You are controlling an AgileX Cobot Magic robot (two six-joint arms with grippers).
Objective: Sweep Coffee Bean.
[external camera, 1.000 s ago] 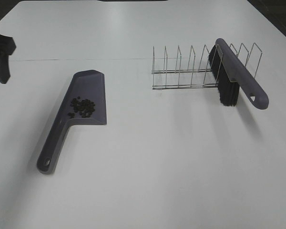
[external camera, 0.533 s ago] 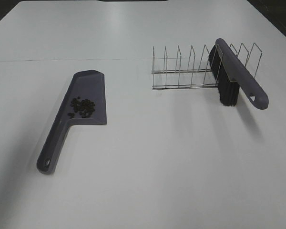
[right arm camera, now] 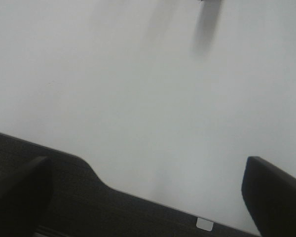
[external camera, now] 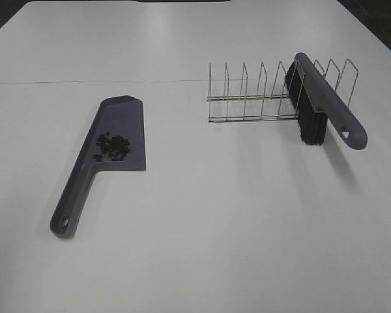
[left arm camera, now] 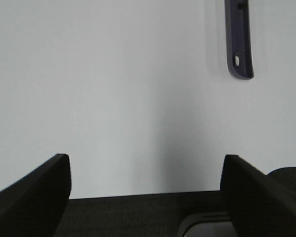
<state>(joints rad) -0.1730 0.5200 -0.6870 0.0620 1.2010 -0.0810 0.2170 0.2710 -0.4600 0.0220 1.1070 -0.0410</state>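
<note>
On the white worktop (external camera: 202, 222), starting at the left of the overhead view, a purple dustpan (external camera: 107, 153) lies flat with its handle running down toward the lower left. The coffee bean (external camera: 112, 147) cluster sits inside the pan, near where the tray narrows into the handle; I can't make out any strays on the bare surface around it. Further right, in the upper middle, stands a wire rack (external camera: 267, 94), and at its right end a purple brush (external camera: 326, 107) leans across the wires, black bristles hanging down on the near side, handle pointing toward the lower right.

Neither arm shows in the overhead view. From the left wrist view, the left pincer (left arm camera: 145, 185) has its jaws apart with nothing between them, hovering well above the worktop, the dustpan's handle end showing in the upper right of that picture. The right pincer (right arm camera: 148, 192) is likewise spread wide and empty, looking at bare worktop.

To my eye the sweeping itself looks done: beans gathered, brush parked on the rack. What's left, if anything, would be lifting the pan level by its handle so nothing rolls out
</note>
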